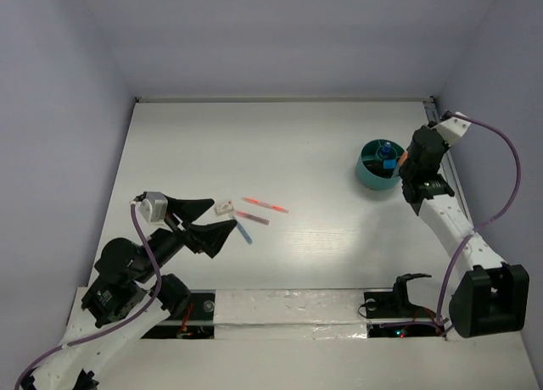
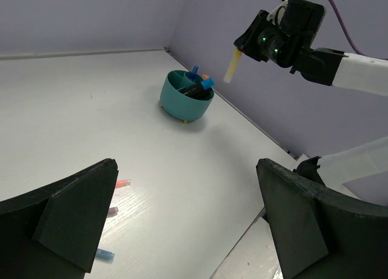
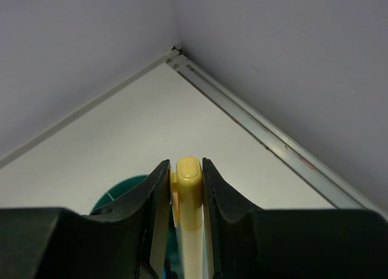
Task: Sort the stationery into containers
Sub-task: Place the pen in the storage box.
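At about two o'clock on the white table (image 1: 170, 153), the teal cup (image 1: 372, 176) stood with a blue marker (image 1: 388, 158) and a couple of other pens poking out of its compartments. Just off its three o'clock side the right gripper (image 2: 239, 45) hung above the rim. Its jaws were pinched on a yellow pen (image 3: 189, 194) that pointed down, slightly tilted, clear of the cup. Toward eight o'clock the left gripper (image 1: 216, 219) hung high, fingers spread wide with nothing between them. Right beside its tips was a small white piece (image 1: 224, 208). Just past that, a red pen (image 1: 265, 205), a pink pen (image 1: 252, 217) and a blue pen (image 1: 244, 232) lay loose, close together.
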Controlling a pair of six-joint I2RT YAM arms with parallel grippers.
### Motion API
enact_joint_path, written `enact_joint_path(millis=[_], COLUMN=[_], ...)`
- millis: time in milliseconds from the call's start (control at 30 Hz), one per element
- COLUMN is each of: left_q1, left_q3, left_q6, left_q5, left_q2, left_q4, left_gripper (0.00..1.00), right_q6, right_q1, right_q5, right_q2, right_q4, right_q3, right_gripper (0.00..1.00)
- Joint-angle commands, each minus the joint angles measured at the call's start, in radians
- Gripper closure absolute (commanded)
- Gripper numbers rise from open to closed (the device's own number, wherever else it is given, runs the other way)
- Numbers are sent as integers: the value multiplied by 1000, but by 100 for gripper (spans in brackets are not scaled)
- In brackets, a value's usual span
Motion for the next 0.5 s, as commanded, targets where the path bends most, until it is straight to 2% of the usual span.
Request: enact_joint_path(millis=[0,467], left_q1=[0,0], left_q3=[30,27], left_q6=[10,13], left_q5=[5,6], left_q2=[-25,-18], left_q4=[27,25], left_gripper=[1,1], right_q6=[-44,31], right_q1=[-24,-42], right_q5=[32,-54], right_q2=[58,225], right_q4=[115,169], right_q3=[53,45], right_gripper=[100,100])
